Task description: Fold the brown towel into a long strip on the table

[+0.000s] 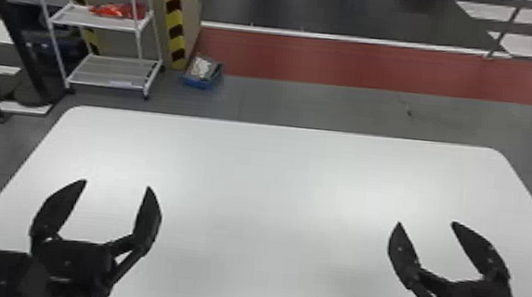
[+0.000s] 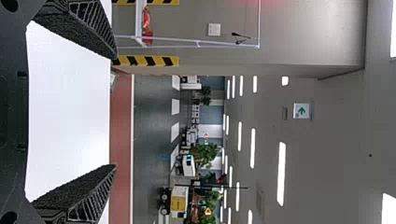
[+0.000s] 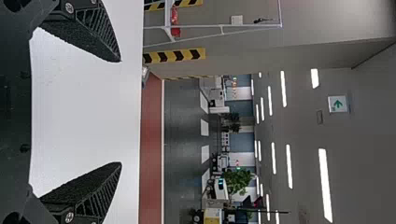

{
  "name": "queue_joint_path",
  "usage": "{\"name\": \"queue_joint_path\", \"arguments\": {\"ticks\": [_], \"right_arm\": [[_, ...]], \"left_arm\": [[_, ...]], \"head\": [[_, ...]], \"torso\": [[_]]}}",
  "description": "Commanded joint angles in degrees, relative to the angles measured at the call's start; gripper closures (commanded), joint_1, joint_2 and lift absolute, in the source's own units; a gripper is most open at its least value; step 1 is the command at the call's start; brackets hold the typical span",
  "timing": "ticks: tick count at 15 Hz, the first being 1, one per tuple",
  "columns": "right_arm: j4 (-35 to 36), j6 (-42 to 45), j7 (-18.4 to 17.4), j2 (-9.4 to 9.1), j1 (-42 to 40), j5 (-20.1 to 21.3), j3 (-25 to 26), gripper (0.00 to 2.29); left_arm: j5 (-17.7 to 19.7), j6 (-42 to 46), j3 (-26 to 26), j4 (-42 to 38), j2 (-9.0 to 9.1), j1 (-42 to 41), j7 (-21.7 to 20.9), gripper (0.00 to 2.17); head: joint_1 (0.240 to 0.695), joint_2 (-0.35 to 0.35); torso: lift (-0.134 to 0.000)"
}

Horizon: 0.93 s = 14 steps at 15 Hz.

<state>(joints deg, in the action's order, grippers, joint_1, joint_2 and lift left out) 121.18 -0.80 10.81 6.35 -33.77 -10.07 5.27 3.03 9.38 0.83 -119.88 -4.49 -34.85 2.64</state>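
Left hand (image 1: 117, 184) wide, right hand (image 1: 426, 222) wide (black, both), above a white table (image 1: 276, 174)

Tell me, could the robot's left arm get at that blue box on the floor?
Probably not: the open left gripper is over the white table, while the blue box sits on the floor beyond the far edge, seemingly out of reach.

A white rack (image 1: 116, 73) holding something red (image 1: 117, 9) stands near a blue bin (image 1: 202, 82).
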Motion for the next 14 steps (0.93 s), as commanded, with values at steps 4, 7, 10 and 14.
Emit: {"name": "queue_joint_path", "arguments": {"ticks": [4, 7, 10, 14], "right_arm": [[0.2, -0.39, 0.0, 0.15, -0.07, -0.48, 0.0, 0.09], [0.99, -1.45, -0.08, 0.15, -0.42, -0.48, 0.0, 0.09], [1.87, -1.62, -0.08, 0.24, -1.3, -0.57, 0.44, 0.09], [1.87, -2.33, -0.08, 0.51, -0.86, -0.83, 0.35, 0.09]], "left_arm": [[-0.04, -0.03, 0.31, -0.62, -0.09, -0.13, 0.0, 0.04], [-0.04, -0.73, 0.49, -1.23, -0.26, -0.13, -0.09, 0.04], [-0.13, -0.91, 0.75, -1.5, -0.35, -0.22, -0.17, 0.04], [-0.39, -1.08, 0.93, -1.5, -0.26, -0.22, -0.17, 0.04]], "head": [[0.695, -0.012], [0.695, -0.015], [0.695, -0.017], [0.695, -0.025]], "torso": [[-0.112], [-0.112], [-0.112], [-0.112]]}}
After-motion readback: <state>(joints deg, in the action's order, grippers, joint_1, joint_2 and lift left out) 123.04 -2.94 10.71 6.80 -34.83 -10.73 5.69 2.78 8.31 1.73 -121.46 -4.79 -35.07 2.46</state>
